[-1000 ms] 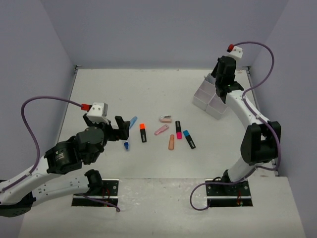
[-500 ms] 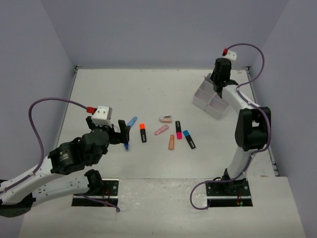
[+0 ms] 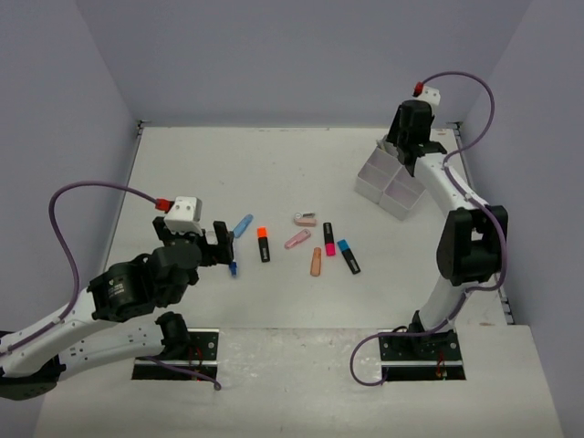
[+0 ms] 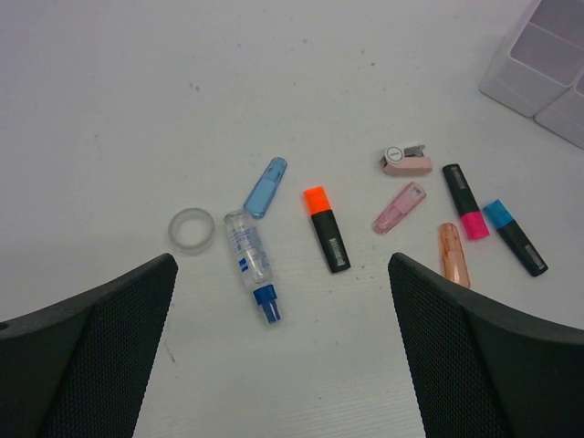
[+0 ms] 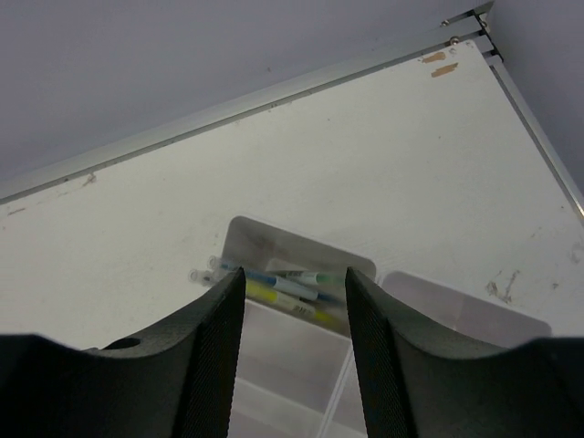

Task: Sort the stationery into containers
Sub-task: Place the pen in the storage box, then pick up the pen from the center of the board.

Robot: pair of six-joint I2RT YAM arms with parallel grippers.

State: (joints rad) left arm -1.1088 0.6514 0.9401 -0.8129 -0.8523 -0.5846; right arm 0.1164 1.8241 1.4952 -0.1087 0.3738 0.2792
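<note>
Stationery lies loose mid-table: a clear tape roll [image 4: 192, 230], a clear tube with a blue cap [image 4: 251, 265], a light blue marker [image 4: 265, 187], highlighters capped orange [image 4: 326, 228], pink [image 4: 464, 201] and blue [image 4: 514, 236], a pink eraser [image 4: 404, 161], a pink piece [image 4: 399, 207] and a peach piece [image 4: 453, 255]. My left gripper [image 3: 224, 242] hovers open and empty above the blue-capped tube. The white divided tray [image 3: 392, 182] stands far right. My right gripper [image 5: 294, 301] is open and empty over it. Thin pens [image 5: 292, 287] lie in its far compartment.
The enclosure's walls close in the table at the back and both sides. The table's far right corner with its metal edge strip [image 5: 456, 41] shows past the tray. A purple cable loops over each arm.
My right wrist has turned and come down a little over the tray. My left arm has shifted slightly over the blue-capped tube. The stationery has not moved.
</note>
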